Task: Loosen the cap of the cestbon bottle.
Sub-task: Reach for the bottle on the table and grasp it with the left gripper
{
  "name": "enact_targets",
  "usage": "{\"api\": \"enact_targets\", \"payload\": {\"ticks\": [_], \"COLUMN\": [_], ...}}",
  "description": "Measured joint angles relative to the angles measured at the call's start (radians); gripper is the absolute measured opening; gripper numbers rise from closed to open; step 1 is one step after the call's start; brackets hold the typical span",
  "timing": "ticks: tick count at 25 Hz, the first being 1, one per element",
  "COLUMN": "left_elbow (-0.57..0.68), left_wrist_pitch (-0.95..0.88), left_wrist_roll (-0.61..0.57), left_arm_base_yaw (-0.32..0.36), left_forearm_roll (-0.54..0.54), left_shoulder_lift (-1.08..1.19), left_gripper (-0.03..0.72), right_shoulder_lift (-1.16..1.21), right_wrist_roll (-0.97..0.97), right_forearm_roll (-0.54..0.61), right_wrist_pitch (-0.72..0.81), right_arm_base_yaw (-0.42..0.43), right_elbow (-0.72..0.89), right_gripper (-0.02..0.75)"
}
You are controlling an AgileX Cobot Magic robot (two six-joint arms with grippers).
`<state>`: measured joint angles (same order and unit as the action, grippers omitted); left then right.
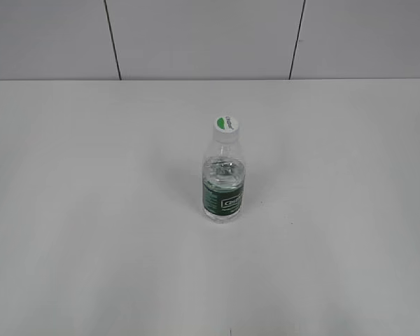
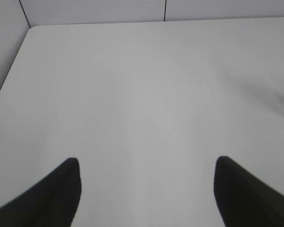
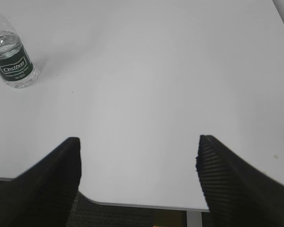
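Standing upright on the table (image 1: 91,210), the cestbon bottle (image 1: 222,183) keeps its cap (image 1: 226,128) reachable, while the left gripper (image 2: 146,189) and right gripper (image 3: 138,175) are held spread, grasping nothing.

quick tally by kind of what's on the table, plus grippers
cestbon bottle: 1
cap, on that bottle: 1
grippers, both open and empty: 2, left gripper and right gripper
table: 1
Total: 5

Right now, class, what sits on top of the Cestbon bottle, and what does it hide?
A white cap with a green leaf mark sits on the upright cestbon bottle. It covers the neck and mouth, so they cannot be seen. Neither gripper touches it.
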<state>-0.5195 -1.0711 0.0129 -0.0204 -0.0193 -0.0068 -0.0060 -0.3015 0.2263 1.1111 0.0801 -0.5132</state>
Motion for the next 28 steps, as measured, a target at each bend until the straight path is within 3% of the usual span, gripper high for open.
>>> {"api": "enact_targets", "payload": {"ticks": [28], "left_elbow": [0.0], "left_wrist_pitch": [0.0], "left_wrist_roll": [0.0], "left_arm_base_yaw": [0.0], "left_forearm_roll": [0.0], "left_shoulder_lift": [0.0], "left_gripper": [0.527], "right_shoulder_lift": [0.0], "right_wrist_roll": [0.0], "right_forearm_roll": [0.0], "right_wrist_pitch": [0.0], "right_arm_base_yaw": [0.0], "right_elbow": [0.0], "right_gripper": [0.58]}}
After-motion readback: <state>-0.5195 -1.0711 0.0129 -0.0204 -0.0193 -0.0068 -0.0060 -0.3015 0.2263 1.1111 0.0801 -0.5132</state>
